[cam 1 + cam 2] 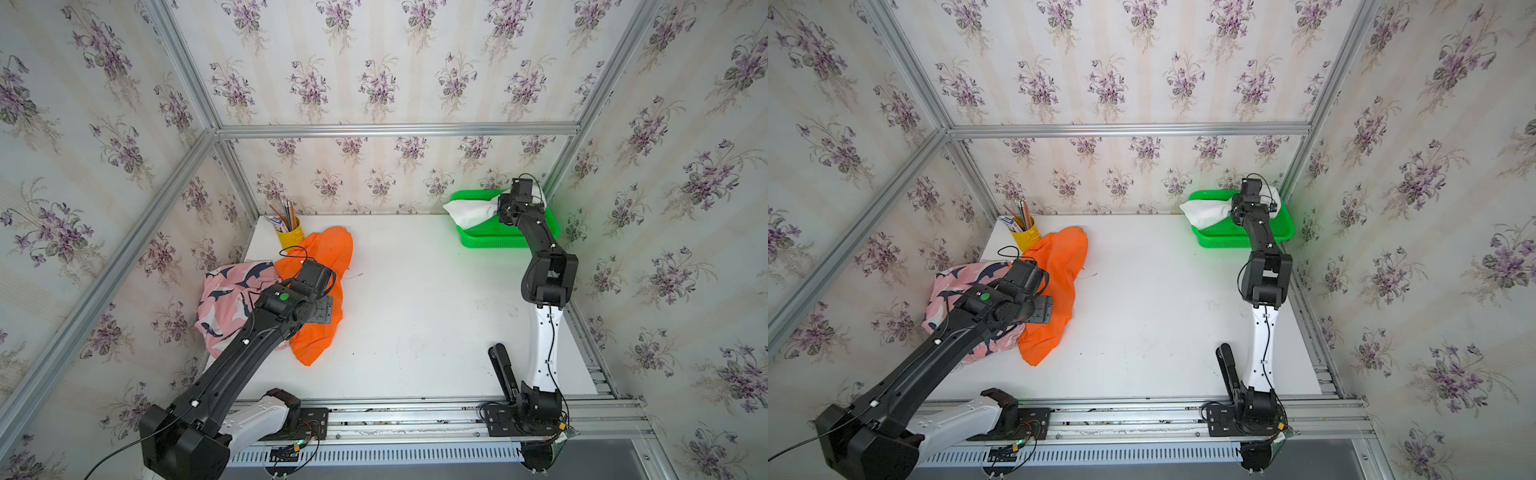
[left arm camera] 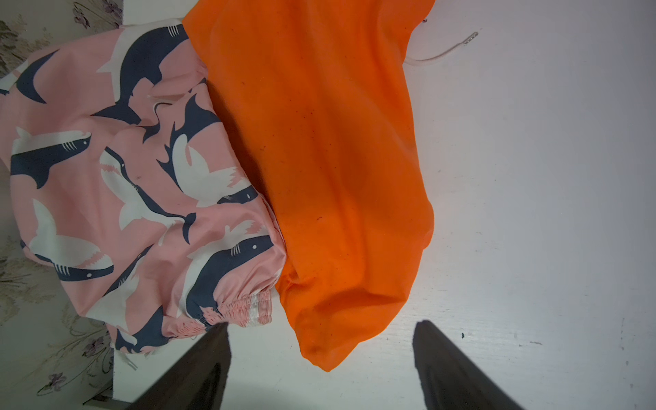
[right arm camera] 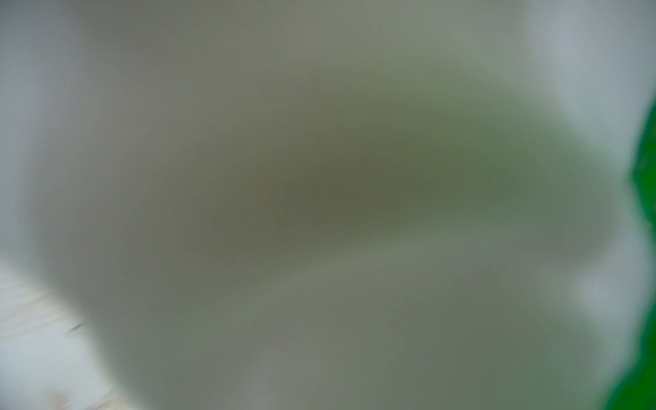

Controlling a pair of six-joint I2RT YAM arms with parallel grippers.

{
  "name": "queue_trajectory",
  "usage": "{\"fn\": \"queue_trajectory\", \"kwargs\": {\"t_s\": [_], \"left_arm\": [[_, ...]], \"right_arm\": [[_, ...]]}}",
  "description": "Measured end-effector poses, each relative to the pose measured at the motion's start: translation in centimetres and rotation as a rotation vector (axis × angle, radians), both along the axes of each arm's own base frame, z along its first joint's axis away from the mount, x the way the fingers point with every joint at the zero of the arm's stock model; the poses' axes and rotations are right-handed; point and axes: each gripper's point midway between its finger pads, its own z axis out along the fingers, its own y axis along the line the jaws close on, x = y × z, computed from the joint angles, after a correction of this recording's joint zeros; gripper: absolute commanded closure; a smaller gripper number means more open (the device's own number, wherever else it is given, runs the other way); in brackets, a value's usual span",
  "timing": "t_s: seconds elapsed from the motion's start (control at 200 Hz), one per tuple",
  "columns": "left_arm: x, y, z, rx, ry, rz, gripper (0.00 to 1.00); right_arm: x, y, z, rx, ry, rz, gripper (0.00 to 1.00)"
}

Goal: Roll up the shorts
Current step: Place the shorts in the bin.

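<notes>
Hovering left gripper (image 2: 323, 324) wide open over orange shorts (image 1: 328, 266), next to shark-print shorts (image 1: 226, 299), left side of table (image 1: 415, 316). Pinch the near corner, drag flat before rolling. Can't tell grip of right gripper (image 1: 505, 210), buried in white shorts (image 1: 467, 212) in green basket (image 1: 490, 243).

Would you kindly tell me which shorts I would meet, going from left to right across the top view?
In a top view: pink shorts → orange shorts → white shorts, lying in the green tray.
</notes>
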Motion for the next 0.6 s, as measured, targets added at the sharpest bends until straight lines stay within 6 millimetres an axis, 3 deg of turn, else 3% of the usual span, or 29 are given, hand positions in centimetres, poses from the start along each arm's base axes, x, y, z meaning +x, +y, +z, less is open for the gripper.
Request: {"fn": "queue_trajectory", "kwargs": {"t_s": [0.11, 0.37, 0.6], "left_arm": [[0.1, 0.0, 0.4, -0.007, -0.008, 0.01, 0.16], [0.0, -0.3, 1.1, -0.052, -0.018, 0.045, 0.16], [-0.7, -0.1, 2.2, -0.074, -0.03, 0.067, 0.16]], "right_arm": [[0.1, -0.1, -3.7, 0.04, 0.043, -0.042, 0.87], [1.8, -1.8, -4.3, 0.047, -0.025, -0.153, 0.86], [1.9, -4.3, -3.2, -0.006, -0.052, -0.237, 0.78]]}}
